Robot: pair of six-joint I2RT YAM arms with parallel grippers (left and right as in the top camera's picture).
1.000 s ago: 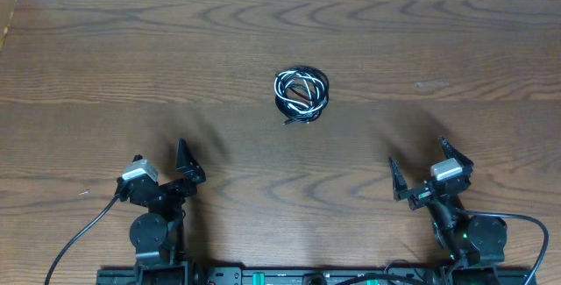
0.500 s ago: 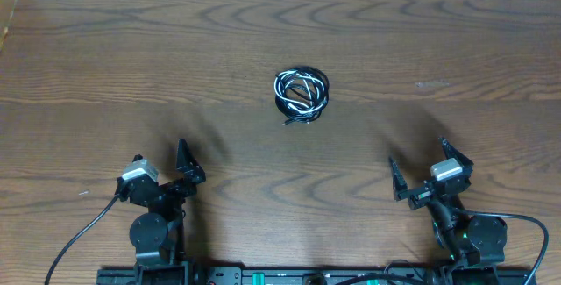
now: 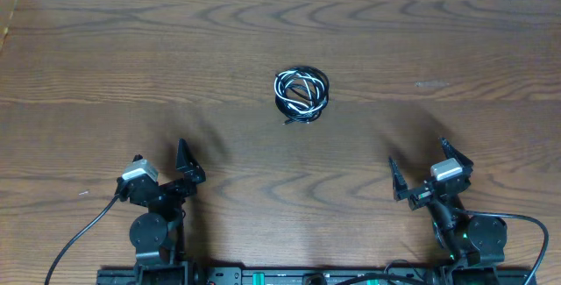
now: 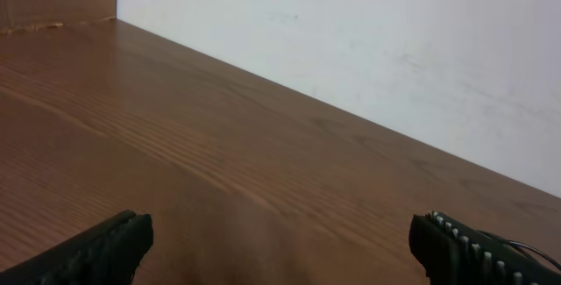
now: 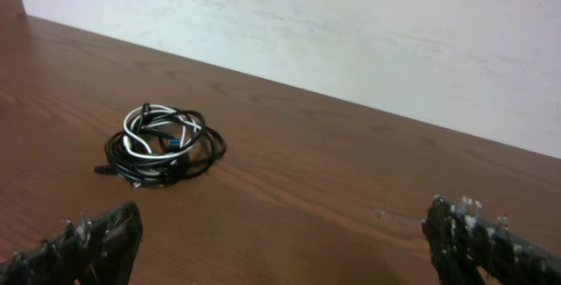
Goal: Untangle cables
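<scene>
Nothing moved since the earlier frames; arms and bundle sit as before. Cables (image 3: 301, 95), black ones plus one white, lie coiled in one tangled loop on the table (image 3: 456, 48), just toward 12 o'clock from centre, untouched. Left gripper (image 3: 159, 158) is at 8 o'clock, jaws spread wide, empty. Right gripper (image 3: 418, 155) is at 4 o'clock, also spread wide, empty. Both are well apart from the cables.

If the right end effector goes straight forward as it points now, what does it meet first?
Probably nothing soon: the right end effector faces bare table, with the cables left of its line. The white wall beyond would come first, though depth is unclear.
</scene>
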